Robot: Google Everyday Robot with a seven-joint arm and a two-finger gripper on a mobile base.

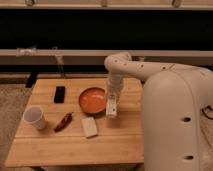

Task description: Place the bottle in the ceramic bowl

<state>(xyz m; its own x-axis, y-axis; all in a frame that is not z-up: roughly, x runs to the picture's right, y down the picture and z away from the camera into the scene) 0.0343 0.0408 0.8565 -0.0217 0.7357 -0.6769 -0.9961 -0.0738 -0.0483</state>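
Nearest the camera, on the right, stands the robot's bulky white body, hiding the right end of the wooden table. Toward the front of the tabletop a white block lies flat. Just to its left is a red pepper, set at a slant. Left of that, an upright white cup stands near the table's left edge.

Behind the block sits the bowl, round, shallow and orange with a darker rim. At its right rim hangs the gripper, pointing straight down from the wrist. It is clamped on the bottle, which is held roughly upright. The lower end of the bottle sticks out beneath the gripper. The bottle is directly below the gripper and in its grasp, at the right edge of the bowl rather than over its middle. Its lower end shows against the tabletop just beside the rim. Whether the bottle touches the rim cannot be made out.

Further back and to the left, a small black device lies flat on the table, apart from the bowl. The white arm rises from the gripper, bends at an elbow above the far edge of the table and runs right into the body. Behind it all, a pale ledge runs along a dark wall.
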